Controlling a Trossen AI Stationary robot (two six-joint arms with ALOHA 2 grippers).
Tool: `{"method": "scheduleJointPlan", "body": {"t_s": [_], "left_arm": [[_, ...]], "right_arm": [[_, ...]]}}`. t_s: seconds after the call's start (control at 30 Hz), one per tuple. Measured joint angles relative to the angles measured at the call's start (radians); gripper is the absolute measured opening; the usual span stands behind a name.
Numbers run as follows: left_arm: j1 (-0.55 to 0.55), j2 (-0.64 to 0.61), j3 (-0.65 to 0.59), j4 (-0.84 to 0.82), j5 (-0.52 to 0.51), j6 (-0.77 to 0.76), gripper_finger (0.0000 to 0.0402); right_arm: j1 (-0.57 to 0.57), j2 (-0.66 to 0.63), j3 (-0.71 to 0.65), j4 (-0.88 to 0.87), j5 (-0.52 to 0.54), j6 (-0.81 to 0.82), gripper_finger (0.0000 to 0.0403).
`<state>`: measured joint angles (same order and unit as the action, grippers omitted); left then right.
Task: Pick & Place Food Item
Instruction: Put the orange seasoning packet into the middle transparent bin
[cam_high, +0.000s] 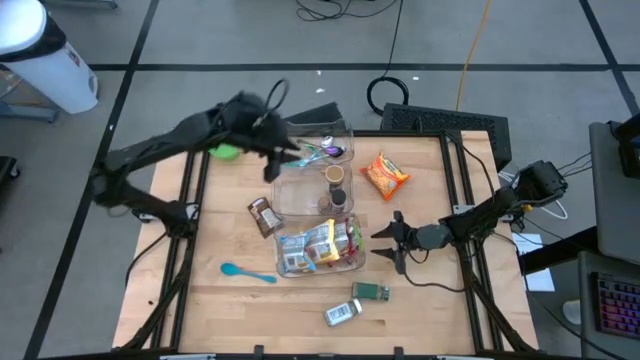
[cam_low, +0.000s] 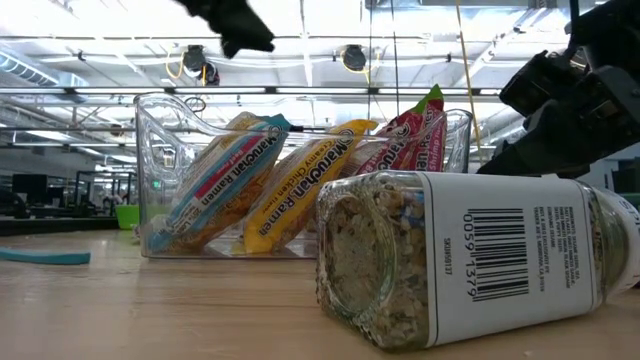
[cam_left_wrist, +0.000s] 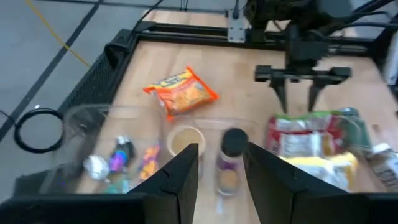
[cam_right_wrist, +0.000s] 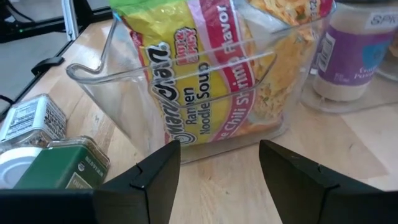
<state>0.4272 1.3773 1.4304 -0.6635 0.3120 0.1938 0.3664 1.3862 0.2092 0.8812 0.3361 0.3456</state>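
The orange crinkled snack packet (cam_high: 384, 173) lies flat on the wooden counter (cam_high: 230, 310), just beside the clear plastic bins (cam_high: 345, 140), long axis slanting. We judge our left end effector (cam_left_wrist: 221, 163), released and empty above the bins, farther than our right end effector (cam_high: 392, 243), likewise released.

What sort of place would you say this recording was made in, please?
Probably a robotics lab or workshop in an industrial hall: a wooden table on a dark metal frame, cables trailing across a grey floor marked with tape lines, and a high ceiling with strip lights behind.
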Motion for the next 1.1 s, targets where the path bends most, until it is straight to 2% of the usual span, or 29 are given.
{"method": "scheduleJointPlan", "body": {"t_s": [0.17, 0.3, 0.43, 0.57, 0.67, 0.8, 1.1], "left_arm": [[-0.056, -0.245, -0.391, 0.293, -0.005, -0.143, 0.0136], [-0.142, -0.414, -0.715, 0.636, -0.051, -0.293, 0.0136], [-0.262, -0.512, -0.985, 1.032, -0.21, -0.372, 0.0136], [-0.366, -0.514, -1.182, 1.414, -0.367, -0.371, 0.0136], [-0.403, -0.5, -1.263, 1.562, -0.428, -0.355, 0.0136], [-0.412, -0.502, -1.301, 1.558, -0.443, -0.353, 0.0136], [-0.412, -0.502, -1.304, 1.52, -0.444, -0.353, 0.0136]], "right_arm": [[0.001, 0.0, 0.0, -0.004, 0.001, 0.028, 0.0212], [0.0, 0.0, 0.0, -0.004, 0.004, 0.028, 0.0212], [0.0, 0.0, 0.0, 0.005, 0.039, 0.028, 0.0212], [-0.001, 0.0, 0.0, 0.024, 0.089, 0.025, 0.0212], [-0.001, 0.0, 0.0, 0.034, 0.134, 0.006, 0.0212], [-0.009, 0.0, 0.0, 0.035, 0.164, -0.025, 0.0212], [-0.086, 0.0, 0.0, 0.064, 0.165, -0.069, 0.0212]]}}
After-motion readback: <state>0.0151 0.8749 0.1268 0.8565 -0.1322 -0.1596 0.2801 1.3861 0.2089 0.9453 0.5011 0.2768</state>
